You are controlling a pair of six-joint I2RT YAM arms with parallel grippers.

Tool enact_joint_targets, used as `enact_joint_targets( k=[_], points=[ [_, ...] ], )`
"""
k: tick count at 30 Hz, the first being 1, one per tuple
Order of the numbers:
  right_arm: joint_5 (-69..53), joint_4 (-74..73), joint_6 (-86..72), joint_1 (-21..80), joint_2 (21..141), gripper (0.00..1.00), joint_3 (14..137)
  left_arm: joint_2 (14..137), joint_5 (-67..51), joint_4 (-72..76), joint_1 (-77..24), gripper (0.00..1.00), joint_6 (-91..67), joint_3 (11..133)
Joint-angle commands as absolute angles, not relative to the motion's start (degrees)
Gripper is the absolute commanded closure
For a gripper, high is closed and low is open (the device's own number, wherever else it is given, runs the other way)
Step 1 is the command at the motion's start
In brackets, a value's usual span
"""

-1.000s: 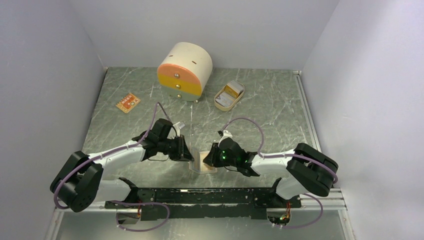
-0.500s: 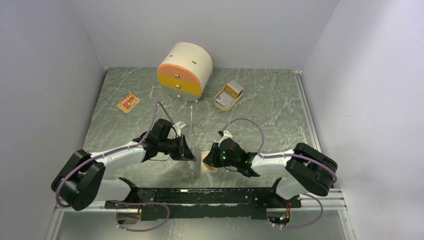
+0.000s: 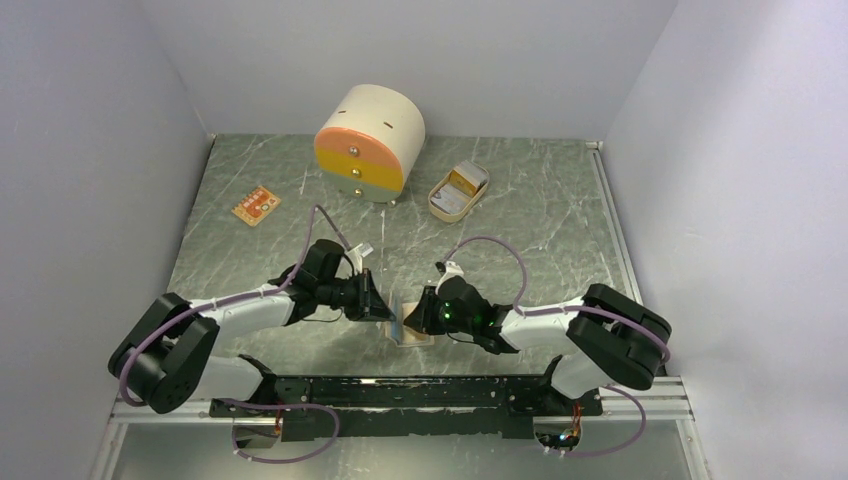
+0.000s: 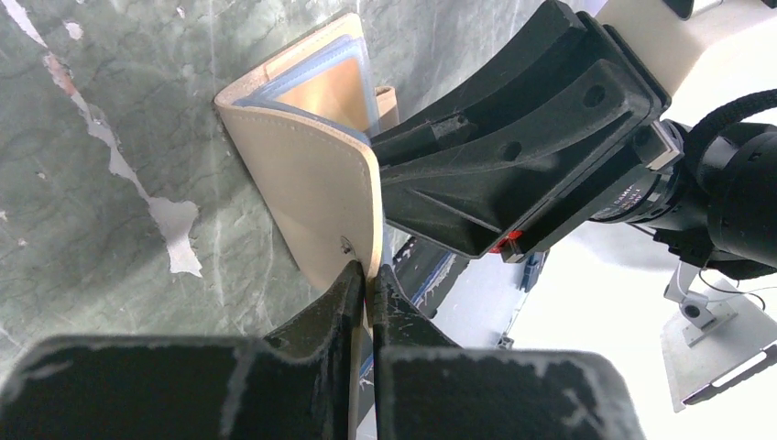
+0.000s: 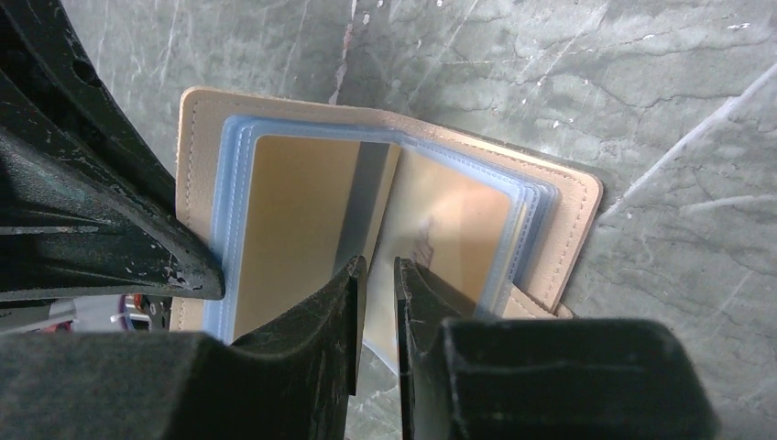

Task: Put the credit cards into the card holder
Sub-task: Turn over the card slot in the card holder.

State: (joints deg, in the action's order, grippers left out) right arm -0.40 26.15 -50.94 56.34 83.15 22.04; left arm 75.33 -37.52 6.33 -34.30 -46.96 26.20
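well nearer than the drawer box point(image 3: 368, 140), card holder point(image 4: 311, 192) opens upward, long axis leading from left claw point(image 4: 368, 275), clamped on its cover; right claw point(image 5: 377, 270): cannot tell.

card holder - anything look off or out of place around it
Nothing looks damaged. The card holder is half open, with one cover lifted and pinched by the left gripper rather than lying flat. An orange card lies alone at the far left of the table, well away from it. The table surface has white chipped patches.
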Motion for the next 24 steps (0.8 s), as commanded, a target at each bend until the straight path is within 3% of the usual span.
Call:
enact_joint_targets(
  k=[1, 8, 16, 24],
  points=[
    [0.1, 23.8, -50.7, 56.5, 84.6, 0.78, 21.2, 77.0, -39.2, 10.6, -34.7, 0.91, -48.1, 25.1],
    [2.9, 19.7, -50.7, 56.6, 80.1, 0.7, 21.1, 77.9, -32.9, 3.4, -34.8, 0.91, -45.7, 27.1],
    [11.5, 5.4, -49.9, 56.5, 68.7, 0.62, 23.8, 75.2, -26.1, -6.7, -34.8, 0.88, -43.2, 30.6],
    [10.2, 5.7, -49.5, 56.7, 64.8, 0.53, 25.8, 77.0, -28.2, -2.9, -34.8, 0.88, -44.0, 30.1]
  ],
)
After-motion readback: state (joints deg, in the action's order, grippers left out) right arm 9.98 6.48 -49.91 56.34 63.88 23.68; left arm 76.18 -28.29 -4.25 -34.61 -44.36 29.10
